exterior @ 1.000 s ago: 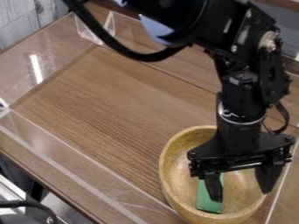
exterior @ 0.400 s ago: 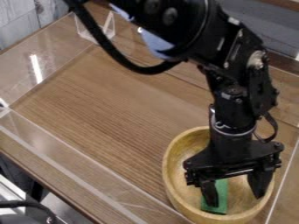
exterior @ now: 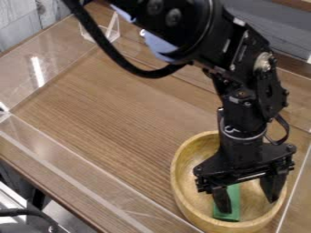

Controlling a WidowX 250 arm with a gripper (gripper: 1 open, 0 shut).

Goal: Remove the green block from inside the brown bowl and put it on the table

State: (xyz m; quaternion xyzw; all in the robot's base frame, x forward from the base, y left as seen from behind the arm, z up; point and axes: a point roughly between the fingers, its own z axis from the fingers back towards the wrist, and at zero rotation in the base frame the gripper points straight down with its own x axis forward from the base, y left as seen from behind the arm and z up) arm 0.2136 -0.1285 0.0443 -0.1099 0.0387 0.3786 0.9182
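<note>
Not much done yet: the green block (exterior: 225, 207) sits inside the brown bowl (exterior: 185, 173) at lower right. The gripper (exterior: 246, 190) hangs spread wide over it, gripping nothing. Grabbing, lifting and setting it on the table (exterior: 115, 109) all remain.

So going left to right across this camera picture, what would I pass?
Clear wall → bare table → brown bowl → green block inside it, under the open gripper.

One green block (exterior: 224, 207), one brown bowl (exterior: 195, 168), one table (exterior: 109, 105) — a single piece of each kind. One black robot arm (exterior: 206, 45) carries one gripper (exterior: 245, 188) — nothing else countable.
</note>
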